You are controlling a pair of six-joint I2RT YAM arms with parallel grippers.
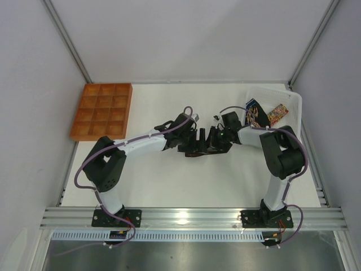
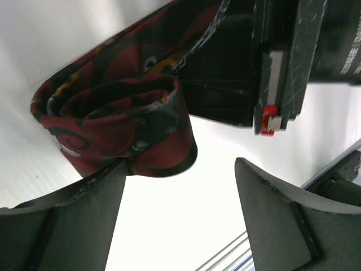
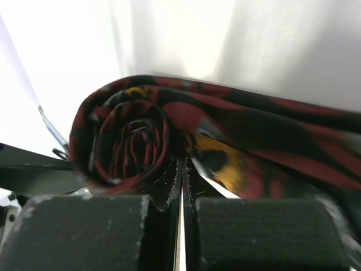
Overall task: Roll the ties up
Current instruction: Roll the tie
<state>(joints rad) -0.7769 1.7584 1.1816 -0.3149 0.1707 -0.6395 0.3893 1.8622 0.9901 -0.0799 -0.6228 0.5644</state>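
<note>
Two hands stood close together over the middle of the tabletop (image 1: 186, 180), well to the right of the orange tray (image 1: 101, 111) and a little nearer the arm bases than it. Between them was the tie (image 2: 113, 121), maroon and black with gold patches. It was wound into a loose roll, with its free length running off behind the right hand (image 2: 254, 68).

The left hand (image 2: 180, 169) held its fingers (image 2: 84, 197) wide apart. The roll sat just past the fingertips, against the tip of one of them and not down between them, so nothing was gripped there. The right hand's fingers were pressed together, their tips right up against the roll. From its own camera I could not tell whether any cloth was caught between them. From above, the roll was hidden under the two black hands.

Farther right of the tray, at the far right corner, a clear bin (image 1: 296, 101) held more ties (image 1: 259, 113), with bright patterned ends showing inside it.
</note>
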